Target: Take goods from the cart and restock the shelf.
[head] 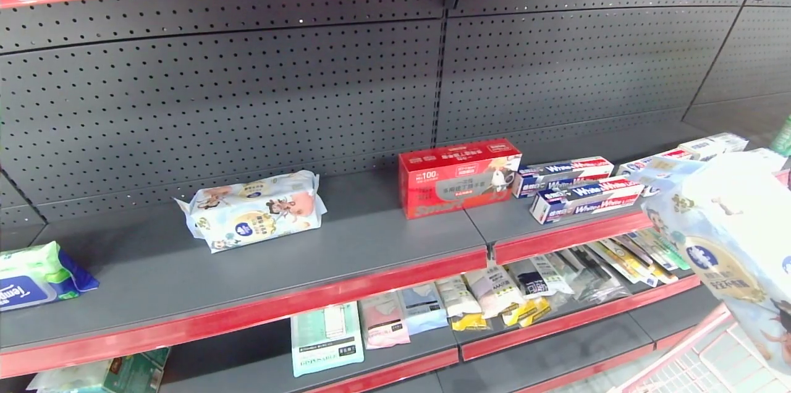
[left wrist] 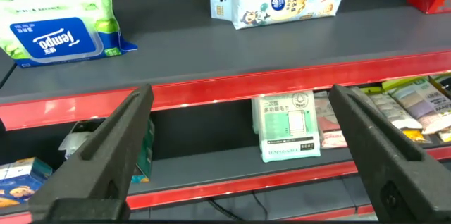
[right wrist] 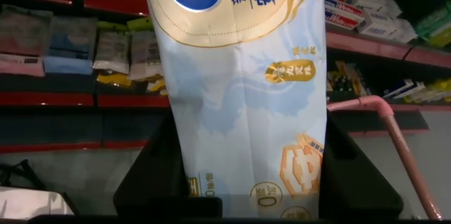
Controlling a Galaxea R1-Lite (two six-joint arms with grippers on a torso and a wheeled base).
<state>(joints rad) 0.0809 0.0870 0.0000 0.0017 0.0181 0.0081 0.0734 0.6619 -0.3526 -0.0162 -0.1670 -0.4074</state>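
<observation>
While right gripper (right wrist: 246, 136) grips pack (right wrist: 239, 76), left gripper (left wrist: 239, 101) gapes

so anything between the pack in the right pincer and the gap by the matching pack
Sideways, the toothpaste boxes and red box stand between the held pack and the bare shelf beside the matching pack. From the front, nothing visible.

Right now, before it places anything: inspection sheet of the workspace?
surface: grey shelf, red front edge.
job's things: blue-white pack held up at the robot's right; matching pack lying on the shelf; pink cart corner below.
clutter: green wipes pack, red box, toothpaste boxes.
grippers: left tool open, holding nothing; right tool shut on the blue-white pack.
cables: thin dark strand under the lower shelf, possibly a cable.
surroundings: perforated back panel; small packets on the lower shelf.
</observation>
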